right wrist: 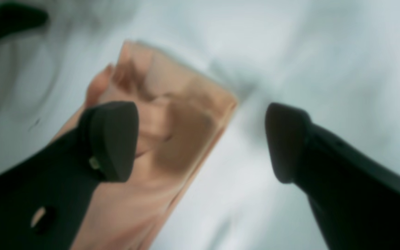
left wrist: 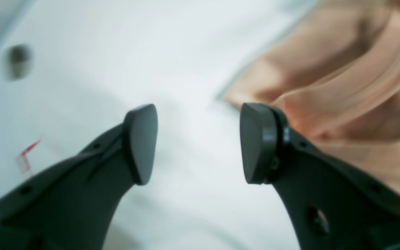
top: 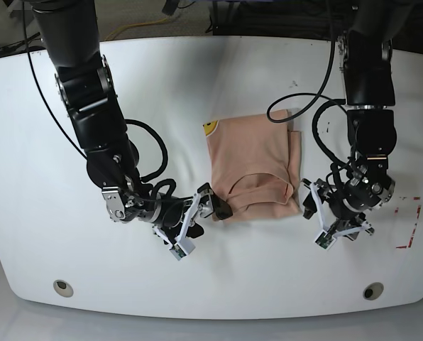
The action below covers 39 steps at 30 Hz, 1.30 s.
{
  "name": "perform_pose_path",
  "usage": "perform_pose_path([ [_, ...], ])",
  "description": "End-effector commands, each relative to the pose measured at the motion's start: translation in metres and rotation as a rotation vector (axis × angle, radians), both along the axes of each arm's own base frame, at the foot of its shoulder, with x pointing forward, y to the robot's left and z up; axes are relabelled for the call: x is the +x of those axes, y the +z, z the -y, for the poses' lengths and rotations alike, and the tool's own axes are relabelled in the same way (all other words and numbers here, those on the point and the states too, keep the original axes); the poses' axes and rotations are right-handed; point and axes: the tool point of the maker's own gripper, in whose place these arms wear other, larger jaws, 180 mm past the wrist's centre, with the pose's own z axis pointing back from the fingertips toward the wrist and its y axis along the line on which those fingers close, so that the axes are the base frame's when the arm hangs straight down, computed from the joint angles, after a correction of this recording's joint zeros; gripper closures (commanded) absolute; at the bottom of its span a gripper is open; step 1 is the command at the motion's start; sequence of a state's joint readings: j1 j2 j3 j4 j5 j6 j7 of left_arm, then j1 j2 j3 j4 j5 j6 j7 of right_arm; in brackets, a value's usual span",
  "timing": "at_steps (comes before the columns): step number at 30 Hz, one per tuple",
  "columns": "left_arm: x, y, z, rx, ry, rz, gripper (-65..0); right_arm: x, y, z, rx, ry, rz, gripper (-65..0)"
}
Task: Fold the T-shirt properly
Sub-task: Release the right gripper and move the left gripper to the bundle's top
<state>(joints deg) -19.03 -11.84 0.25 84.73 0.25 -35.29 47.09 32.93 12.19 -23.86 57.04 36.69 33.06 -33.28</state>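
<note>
Base view: soft, rectangular folded T-shirt (top: 250, 167)

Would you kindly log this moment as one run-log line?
T-shirt: folded on table | left gripper: open, empty | right gripper: open, empty, at shirt's near edge

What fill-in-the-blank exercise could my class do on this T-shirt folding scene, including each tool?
1. The folded T-shirt lies on a table whose colour is ____.
2. Neither the left tool nor the right tool grips cloth; both stand ____.
3. Near the shirt's far corner a small patch of ____ shows.
4. The corner mark on the table is coloured ____.

Missing words: white; open; yellow; red
</note>
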Motion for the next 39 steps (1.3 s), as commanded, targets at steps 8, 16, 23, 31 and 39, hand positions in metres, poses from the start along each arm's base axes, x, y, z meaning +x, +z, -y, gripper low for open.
perform_pose_path([
  [8, -0.063, 0.000, 0.030, 0.087, -0.157, 0.006, -35.3, -0.035, 0.046, -0.003, 0.047, 0.033, 0.095, -43.3],
  [16, -0.115, -0.029, 0.064, 0.061, -0.246, -0.072, -35.1, -0.058, 0.027, -0.012, 0.050, 0.054, 0.044, -23.8],
  [23, -0.126, -0.046, 0.080, 0.011, -0.247, -0.126, -35.1, -0.044, 0.007, -0.029, 0.095, 0.030, -0.048, -21.4],
  [31, -0.138, -0.086, 0.083, -0.018, -0.233, -0.254, -35.1, -0.005, -0.034, -0.031, 0.105, -0.046, -0.114, -21.6],
  [39, -0.157, -0.099, 0.090, -0.018, -0.262, -0.302, -28.1, 0.018, -0.052, -0.033, 0.082, -0.098, -0.095, -21.6],
])
